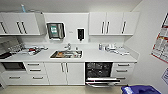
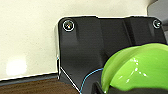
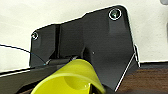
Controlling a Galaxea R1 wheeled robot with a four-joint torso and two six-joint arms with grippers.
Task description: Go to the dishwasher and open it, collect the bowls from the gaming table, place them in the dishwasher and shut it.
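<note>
Green bowl in the left hand, yellow bowl in the right; dishwasher gapes, door down, right of the sink. Loading comes next, needing a closer approach.

The dishwasher is standing open in the lower run of white kitchen units, right of the sink, its door lying folded down and its dark interior with racks showing. A bright green bowl is appearing large and glossy in the left wrist view. A yellow bowl is appearing in the right wrist view, its hollow facing the camera.
</note>
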